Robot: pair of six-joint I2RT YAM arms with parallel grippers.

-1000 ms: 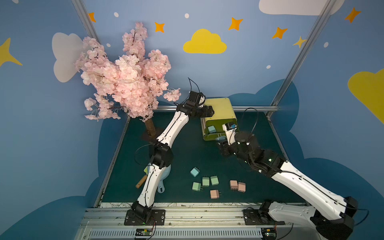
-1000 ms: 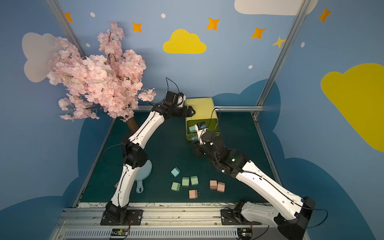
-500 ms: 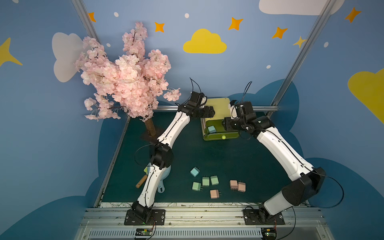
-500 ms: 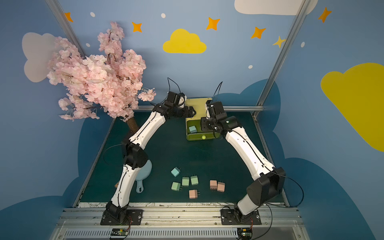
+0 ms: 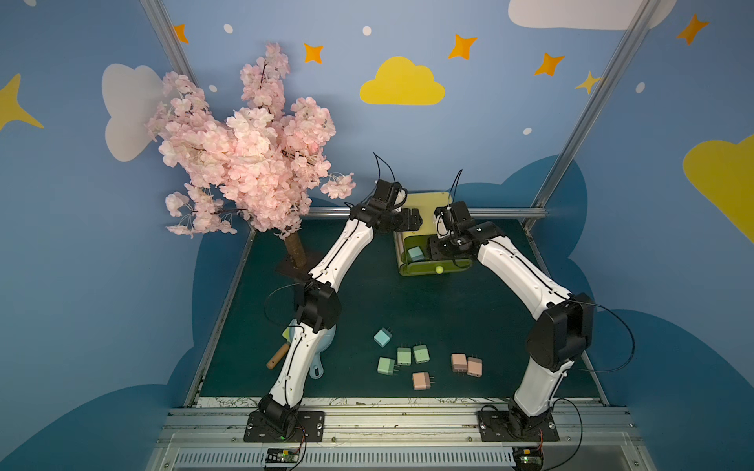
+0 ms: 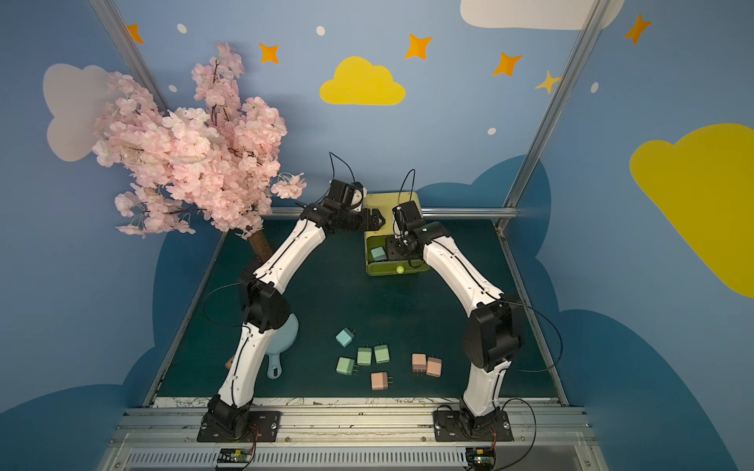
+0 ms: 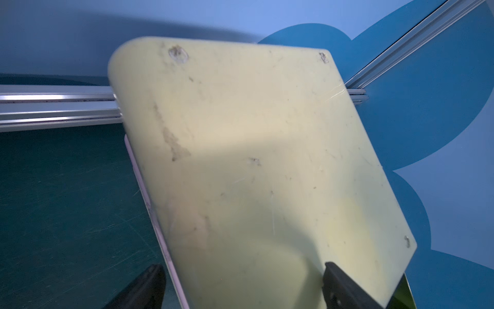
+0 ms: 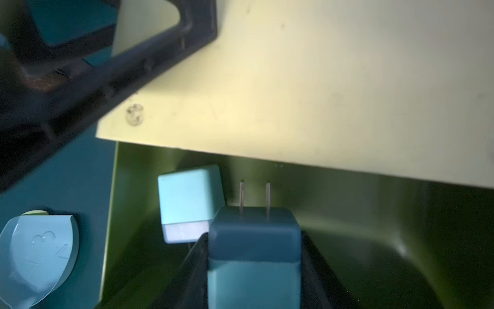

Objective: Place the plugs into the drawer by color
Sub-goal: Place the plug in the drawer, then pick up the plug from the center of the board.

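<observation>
Right arm (image 5: 522,273) swung its elbow up and in, wrist lifting from the drawer (image 5: 424,270) front to above it; right gripper (image 8: 254,240) tipped its blue plug (image 8: 254,281) down inside, beside the other plug (image 8: 187,198).

A robot lab booth, made to look like a playroom. The blue walls (image 5: 81,244) have painted clouds (image 5: 402,83) and stars (image 5: 462,45). Two robot arms (image 5: 518,269) are bolted to a metal rail (image 5: 400,420), and a fake pink tree (image 5: 249,151) stands inside.
</observation>
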